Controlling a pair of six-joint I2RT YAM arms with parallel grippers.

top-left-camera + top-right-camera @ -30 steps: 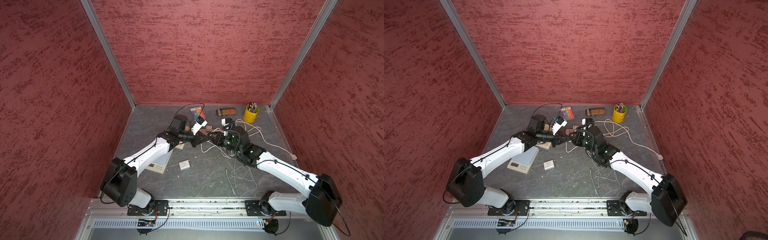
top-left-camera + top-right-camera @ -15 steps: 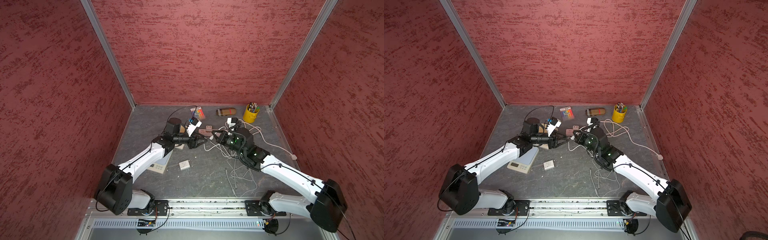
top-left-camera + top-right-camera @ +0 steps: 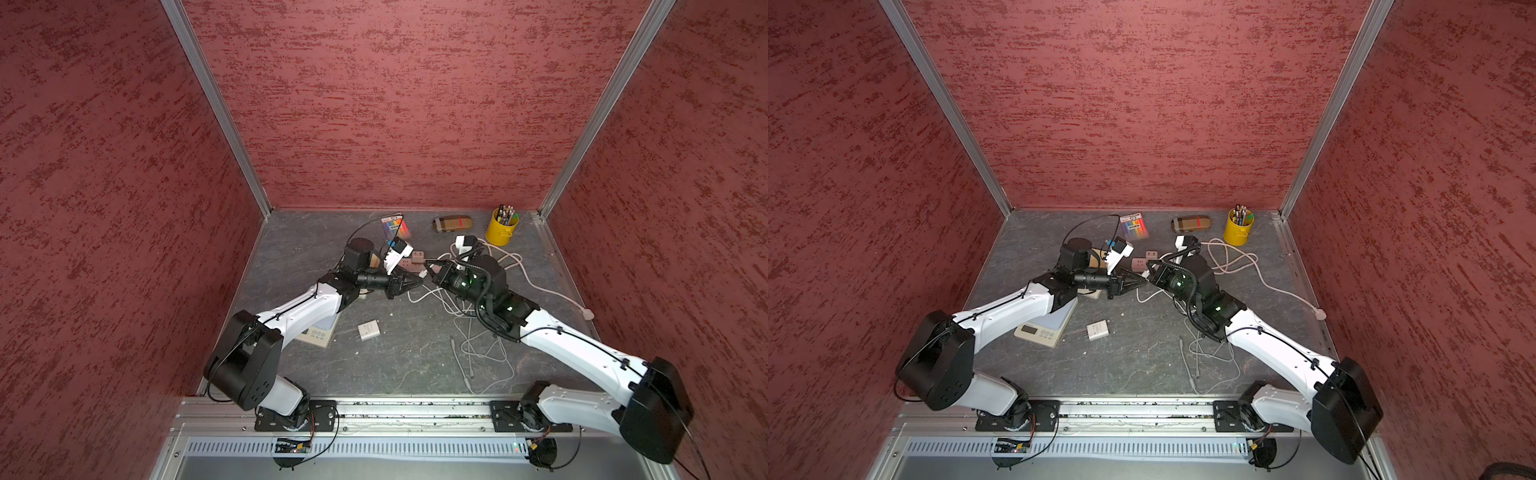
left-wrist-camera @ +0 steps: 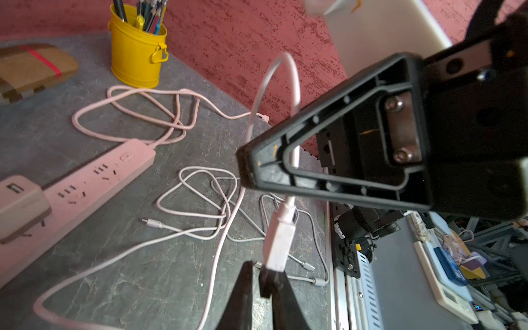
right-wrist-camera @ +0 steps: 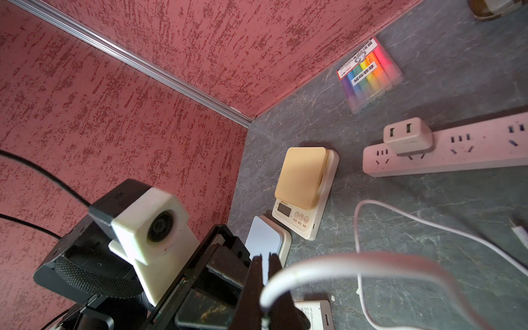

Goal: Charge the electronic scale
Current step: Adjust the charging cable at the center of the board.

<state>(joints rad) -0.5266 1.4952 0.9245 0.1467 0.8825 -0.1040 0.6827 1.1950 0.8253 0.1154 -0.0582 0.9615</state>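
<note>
- My left gripper [image 4: 257, 274] is clenched on the USB plug [image 4: 278, 243] of the white charging cable [image 5: 357, 263]. The plug's end sits between my fingertips, lifted off the worktop [image 4: 143, 291].
- My right gripper [image 5: 265, 260] is pinched tight on the same cable a little way along, and the cord loops out from between its fingers.
- In both top views my two grippers meet nearly tip to tip at the middle of the frame, above the worktop.
- A tan-topped scale [image 5: 303, 177] lies flat with its display facing up, just beside a white scale [image 3: 1042, 328]. In the top views the white one sits left of centre, partly under my left forearm.
- I cannot tell which scale is the one to charge. Both lie apart from the plug I hold.
- A pink power strip [image 5: 457, 151] lies near the tan-topped scale, with a two-port charger [image 5: 405, 137] plugged into it.
- A small white adapter [image 3: 369, 330] lies alone just below centre, and a yellow pen cup [image 3: 502, 228] stands at the back, right of centre.
</note>
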